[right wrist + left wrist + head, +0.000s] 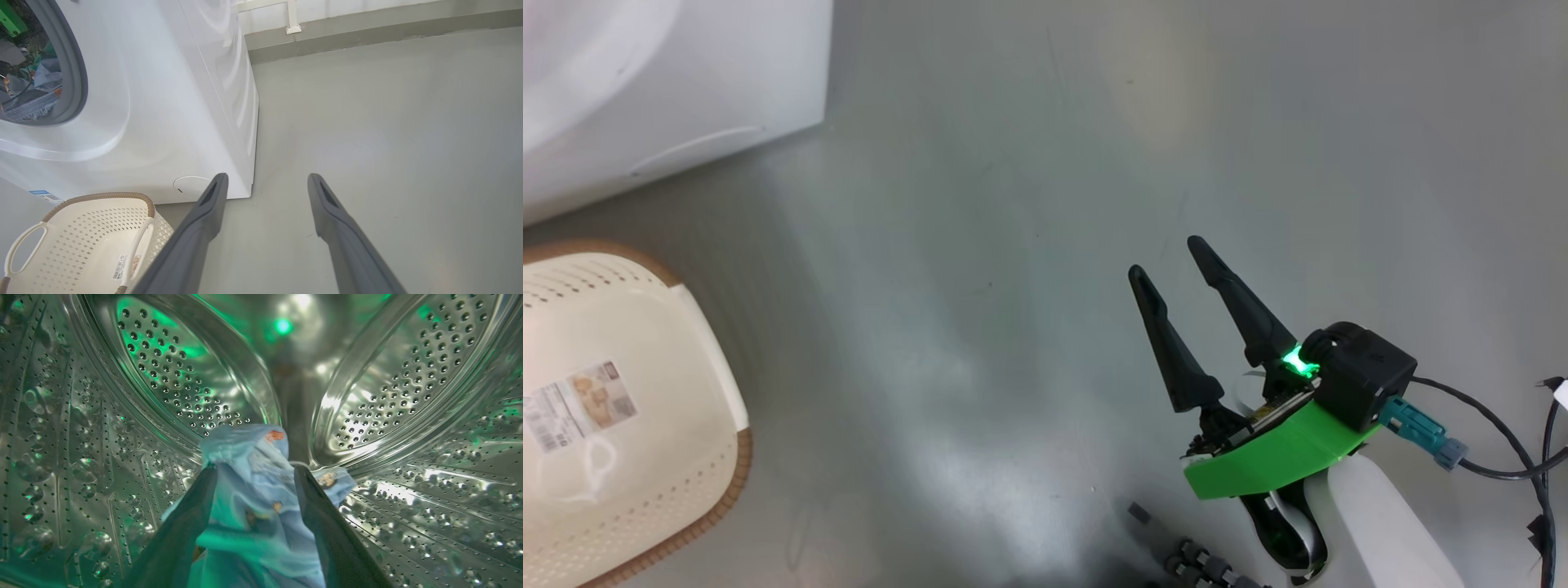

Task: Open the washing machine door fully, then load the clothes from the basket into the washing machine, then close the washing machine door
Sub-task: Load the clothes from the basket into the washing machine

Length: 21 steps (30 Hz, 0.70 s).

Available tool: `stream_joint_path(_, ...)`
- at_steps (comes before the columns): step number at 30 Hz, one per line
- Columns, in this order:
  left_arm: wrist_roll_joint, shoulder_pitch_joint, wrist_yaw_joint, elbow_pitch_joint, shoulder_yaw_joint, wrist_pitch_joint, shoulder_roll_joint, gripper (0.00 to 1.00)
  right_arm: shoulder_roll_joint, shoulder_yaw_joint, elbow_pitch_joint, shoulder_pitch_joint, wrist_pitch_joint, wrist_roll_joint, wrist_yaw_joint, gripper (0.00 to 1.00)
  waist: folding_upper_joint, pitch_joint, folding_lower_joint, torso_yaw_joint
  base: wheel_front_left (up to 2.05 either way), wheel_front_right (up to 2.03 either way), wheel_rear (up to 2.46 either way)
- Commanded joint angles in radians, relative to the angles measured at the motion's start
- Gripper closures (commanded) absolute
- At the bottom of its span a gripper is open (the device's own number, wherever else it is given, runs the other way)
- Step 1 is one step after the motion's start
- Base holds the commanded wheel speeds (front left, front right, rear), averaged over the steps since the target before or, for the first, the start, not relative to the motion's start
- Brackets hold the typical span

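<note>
My left gripper [255, 469] is deep inside the perforated steel drum [184, 375] of the washing machine [171, 102]. Its fingers stand wide apart, open, and the blue printed clothes [253, 506] hang loosely between them. More clothes [36, 87] show through the grey gasket [77, 77]. The washing machine door is out of view. The cream basket [711, 392] sits on the floor by the machine's front, its label showing on a bare bottom; the right wrist view also shows the basket [81, 228]. My right gripper [1166, 258] hovers open over the floor, holding nothing.
Grey floor [1013, 245] stretches to the right of the machine. A wall base with a white bracket [292, 18] runs behind it. Dark cables [1503, 457] trail from my right wrist.
</note>
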Motion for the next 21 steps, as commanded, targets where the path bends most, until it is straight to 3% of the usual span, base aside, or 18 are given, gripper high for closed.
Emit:
stream_joint_path(1, -0.012, 0.036, -0.006, -0.018, 0.004, -0.018, 0.032, 0.00, -0.003, 0.010, -0.014, 0.016, -0.005, -0.009, 0.002, 0.00, 0.0000, -0.029, 0.0000, 0.011, 0.00, 0.00, 0.00)
stream_joint_path(11, -0.055, 0.240, -0.006, -0.040, 0.020, -0.156, -0.024, 0.00, -0.003, -0.029, 0.009, 0.053, -0.005, -0.036, 0.002, 0.00, 0.0000, -0.141, 0.0000, 0.069, 0.00, 0.00, 0.00)
stream_joint_path(17, -0.089, 0.400, -0.005, -0.119, 0.043, -0.203, -0.066, 0.00, -0.003, -0.061, 0.017, 0.075, -0.005, -0.055, 0.002, 0.00, 0.0000, -0.197, 0.0000, 0.114, 0.00, 0.00, 0.00)
stream_joint_path(21, -0.099, 0.551, 0.026, -0.244, 0.066, -0.218, -0.093, 0.00, -0.003, -0.085, 0.016, 0.095, -0.002, -0.073, 0.002, 0.00, 0.0000, -0.239, 0.0000, 0.150, 0.00, 0.00, 0.00)
